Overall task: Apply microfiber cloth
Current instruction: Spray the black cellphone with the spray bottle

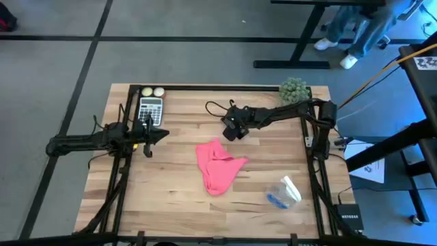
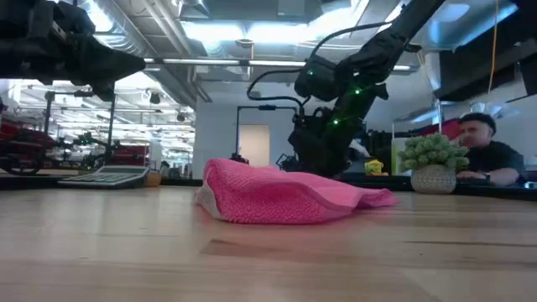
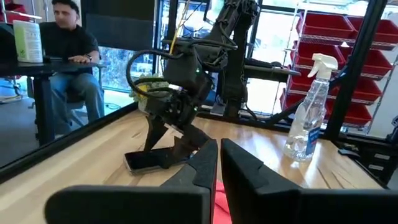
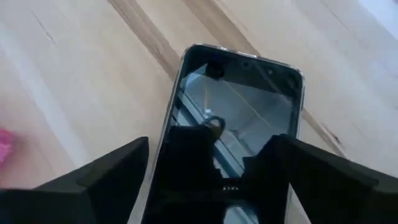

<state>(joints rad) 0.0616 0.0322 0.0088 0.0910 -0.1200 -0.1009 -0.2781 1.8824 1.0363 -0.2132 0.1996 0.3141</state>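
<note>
high view: microfiber cloth (image 1: 218,167) lies crumpled mid-worktop (image 1: 171,198), untouched. right hand (image 1: 232,128) spread open over phone (image 4: 233,124) (gripping nothing). left hand (image 1: 151,134) nearly closed, empty, waiting. wiping not begun.

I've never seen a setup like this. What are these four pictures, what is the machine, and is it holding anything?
Two dark robot arms work at a wooden table. One picture looks straight down, one looks level across the tabletop, and two come from cameras on the arms' wrists. The left gripper waits, shut and empty, near a calculator. The right gripper is open, its fingers on either side of a black phone lying flat. Nothing is held. A pink microfiber cloth lies crumpled mid-table, a spray bottle beside it, a small plant at one corner.
</note>
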